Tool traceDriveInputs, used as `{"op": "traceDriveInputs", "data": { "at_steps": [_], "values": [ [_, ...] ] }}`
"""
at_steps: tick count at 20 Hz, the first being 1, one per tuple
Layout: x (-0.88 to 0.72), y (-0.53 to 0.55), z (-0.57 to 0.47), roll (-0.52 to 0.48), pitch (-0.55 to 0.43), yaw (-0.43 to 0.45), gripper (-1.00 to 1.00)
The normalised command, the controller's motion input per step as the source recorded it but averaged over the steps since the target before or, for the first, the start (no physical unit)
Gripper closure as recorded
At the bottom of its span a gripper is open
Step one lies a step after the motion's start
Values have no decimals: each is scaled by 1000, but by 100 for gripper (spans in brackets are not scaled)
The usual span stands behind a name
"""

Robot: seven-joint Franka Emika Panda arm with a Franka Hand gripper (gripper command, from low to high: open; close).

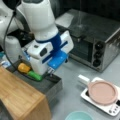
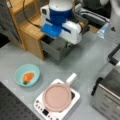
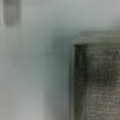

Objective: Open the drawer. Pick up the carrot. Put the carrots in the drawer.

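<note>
Cabinet (image 1: pixel 20 97): nearest the lens in a front view, light wooden top, filling that view's bottom left; it is the landmark for every place below.
Toaster oven (image 1: pixel 96 42): silver, well apart from the cabinet toward a front view's right, door handle facing the counter.
Arm: white and blue wrist section hanging over the cabinet's pulled-out drawer in both front views.
Drawer (image 1: pixel 51 86): dark-grey box already slid out of the cabinet front; the wrist view shows its corner and textured floor (image 3: pixel 100 82) with bare counter beside it.
Hotplate (image 2: pixel 53 100): white, with 1 pink pan on it, well apart from the cabinet.
Bowl (image 2: pixel 27 74): teal, on the counter near the cabinet's side, apart from the drawer.
Gripper (image 1: pixel 51 72): clear above the drawer's rim; the claw is released, and nothing shows in it.
Yellow vegetable (image 1: pixel 23 67): in the drawer with a green one (image 1: pixel 35 75) beside it.
Carrot (image 2: pixel 28 77): orange, lying in the bowl, not yet lifted.
Risk: my judgement is that a claw brought too low could catch the drawer rim and jolt it. The carrot being small, it could slip against the curved bowl wall.
</note>
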Motion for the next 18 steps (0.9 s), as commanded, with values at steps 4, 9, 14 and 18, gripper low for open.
{"op": "traceDriveInputs", "data": {
  "at_steps": [4,9,14,18],
  "values": [
    [583,-342,238,91,252,111,-100],
    [693,-328,229,80,279,92,-100],
    [535,-164,188,51,311,47,-100],
    [460,-85,140,36,279,7,-100]
  ]
}}
